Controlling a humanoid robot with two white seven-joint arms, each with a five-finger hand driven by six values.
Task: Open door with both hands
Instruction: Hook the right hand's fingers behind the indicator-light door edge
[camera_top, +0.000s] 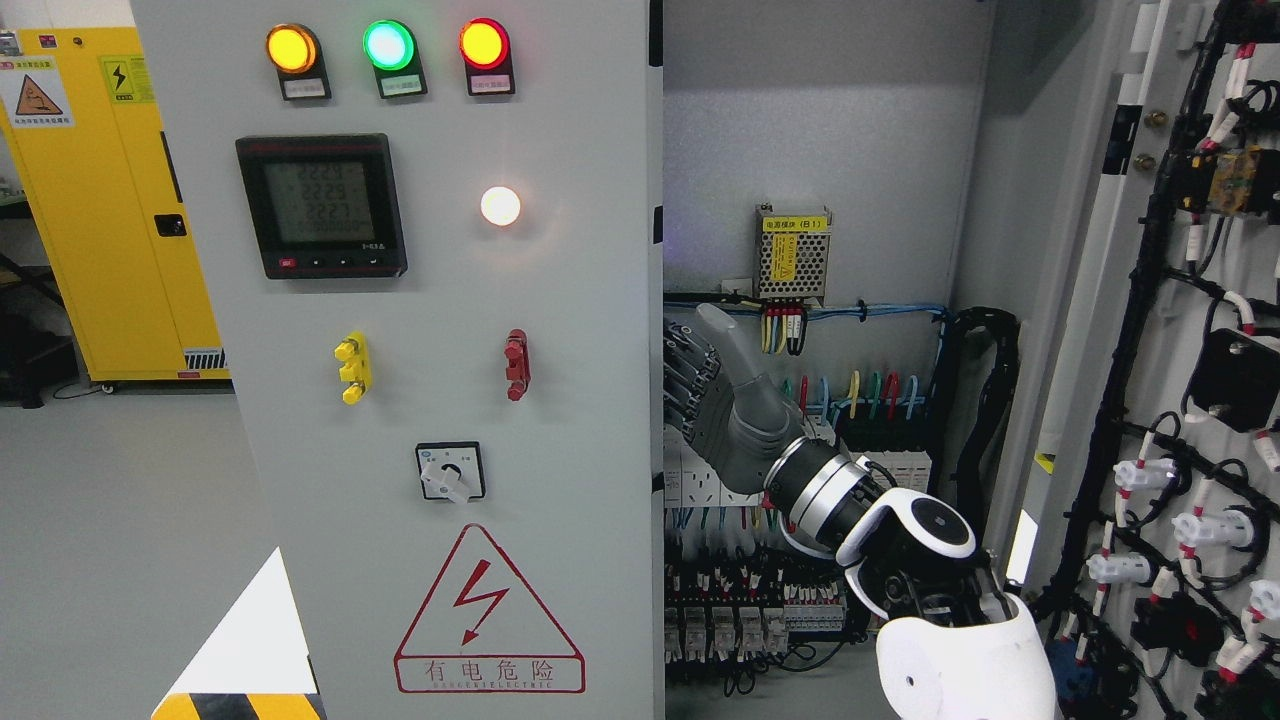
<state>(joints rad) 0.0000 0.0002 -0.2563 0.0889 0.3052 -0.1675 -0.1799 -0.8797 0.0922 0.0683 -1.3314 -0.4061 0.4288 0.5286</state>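
The grey left cabinet door (560, 420) fills the middle of the head view, carrying three lit lamps, a meter (322, 205), a rotary switch (450, 472) and a red shock warning triangle. Its right edge runs down at about x 663. My right hand (690, 385) comes up from the lower right inside the cabinet. Its fingers (684, 372) reach left and touch that edge, only slightly bent, with the thumb (728, 345) standing up free. The right door (1180, 400) stands swung open at the far right, wiring on its inner face.
Inside the cabinet are a small power supply (792, 255), coloured wires and terminal rows (740, 620) just below and behind my hand. A yellow cabinet (110, 200) stands at the back left. A white piece with yellow-black stripes (250, 650) shows at the lower left.
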